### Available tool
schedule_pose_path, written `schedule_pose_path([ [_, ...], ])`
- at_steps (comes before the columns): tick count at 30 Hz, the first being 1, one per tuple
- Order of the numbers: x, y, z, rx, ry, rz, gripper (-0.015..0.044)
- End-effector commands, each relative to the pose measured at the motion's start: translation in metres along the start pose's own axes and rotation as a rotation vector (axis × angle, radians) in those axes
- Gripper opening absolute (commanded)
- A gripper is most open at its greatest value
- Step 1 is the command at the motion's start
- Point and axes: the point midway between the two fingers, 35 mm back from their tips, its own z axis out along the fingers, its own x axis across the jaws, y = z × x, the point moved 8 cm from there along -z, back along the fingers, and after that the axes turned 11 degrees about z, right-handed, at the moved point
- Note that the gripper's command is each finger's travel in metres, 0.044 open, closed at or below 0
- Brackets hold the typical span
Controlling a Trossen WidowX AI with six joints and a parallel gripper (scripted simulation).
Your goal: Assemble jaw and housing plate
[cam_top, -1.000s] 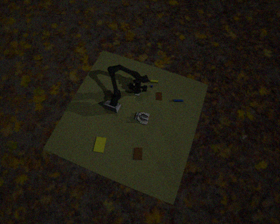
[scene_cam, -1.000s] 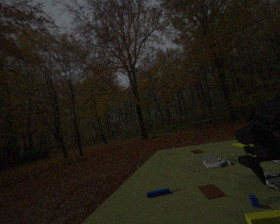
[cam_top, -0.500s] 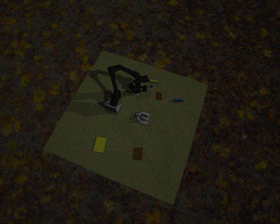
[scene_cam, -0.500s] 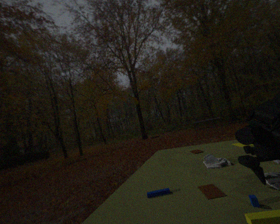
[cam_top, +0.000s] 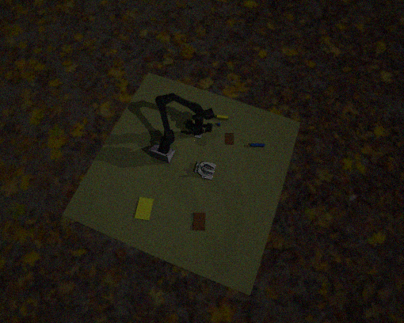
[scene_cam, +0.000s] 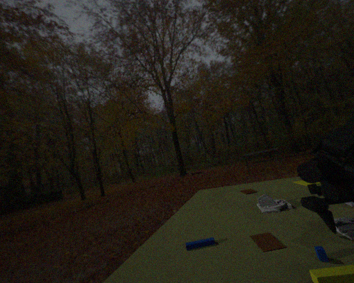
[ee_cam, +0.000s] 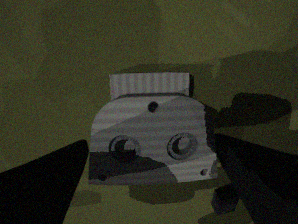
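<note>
The grey housing plate has two round holes and a raised strip along its far edge. It lies under my gripper, which is open, with one finger at each side of the plate and nothing held. In the top view the gripper hides most of the plate. The pale grey jaw assembly stands apart on the table, away from the gripper. Its curved parts show, but the pins, the stubs and the tooth mesh are too small and dark to make out.
A blue bar, a small blue block and a yellow bar lie around the plate. Two brown tiles and a yellow panel lie flat. The light is dim.
</note>
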Motion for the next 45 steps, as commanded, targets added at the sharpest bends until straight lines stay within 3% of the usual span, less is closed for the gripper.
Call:
schedule_pose_path([
  [1,0.0,0.001,0.001,-0.004,0.001,0.006,0.044],
  [10,0.0,0.001,0.001,-0.004,0.001,0.006,0.044],
  [24,0.0,0.0,0.0,0.0,0.0,0.0,0.0351],
  [35,0.0,0.0,-0.002,-0.001,0.0,0.0,0.0351],
  [45,0.004,0.001,-0.033,-0.011,0.0,0.001,0.0351],
])
